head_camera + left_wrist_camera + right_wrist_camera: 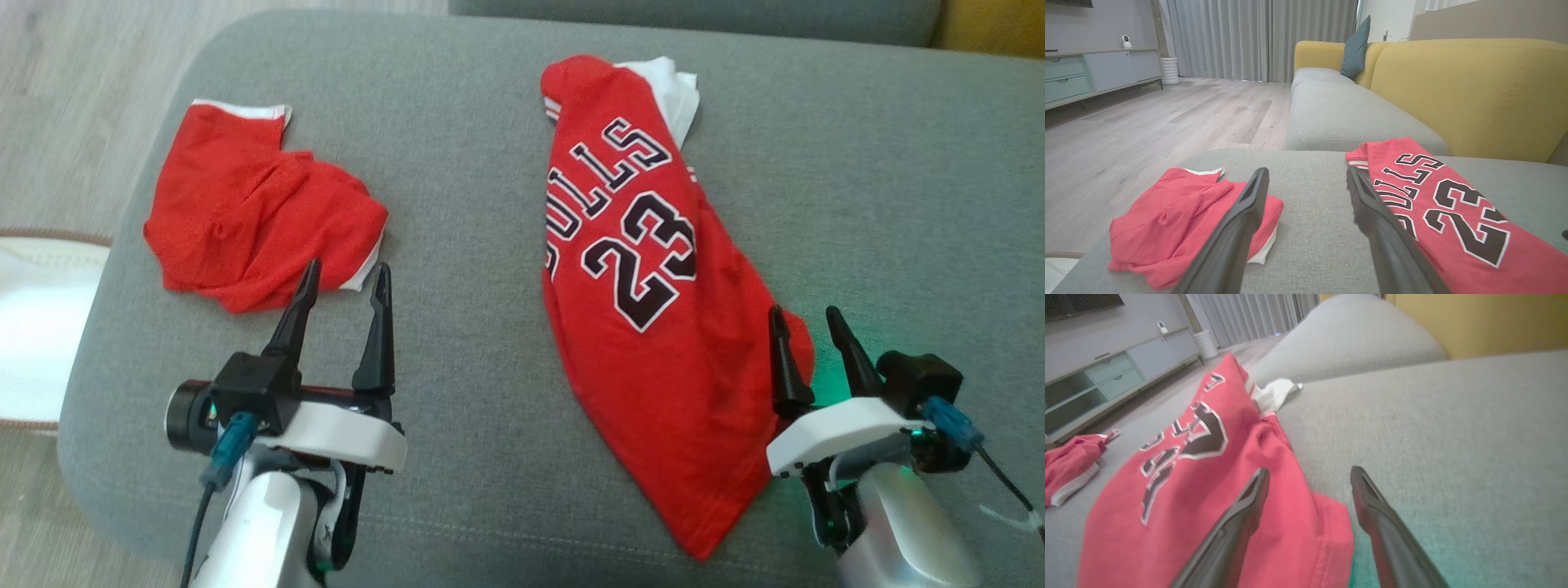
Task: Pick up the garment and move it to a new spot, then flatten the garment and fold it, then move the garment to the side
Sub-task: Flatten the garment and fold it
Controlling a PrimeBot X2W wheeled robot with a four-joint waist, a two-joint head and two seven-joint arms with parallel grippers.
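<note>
A red jersey [645, 294] with black "BULLS 23" lettering lies folded lengthwise on the grey cushion [473, 245], white lining showing at its far end; it also appears in the left wrist view [1453, 208] and the right wrist view [1188, 477]. A crumpled pair of red shorts [253, 212] with white trim lies to the left [1184, 220]. My left gripper [345, 275] is open, empty, just near the shorts' edge. My right gripper [804, 312] is open over the jersey's right edge, holding nothing.
A yellow sofa back [1470, 85] with a teal pillow [1355, 47] stands beyond the cushion. Wood floor [1147, 122] and a cabinet [1094, 69] lie to the left. A white object [41, 327] sits off the cushion's left edge.
</note>
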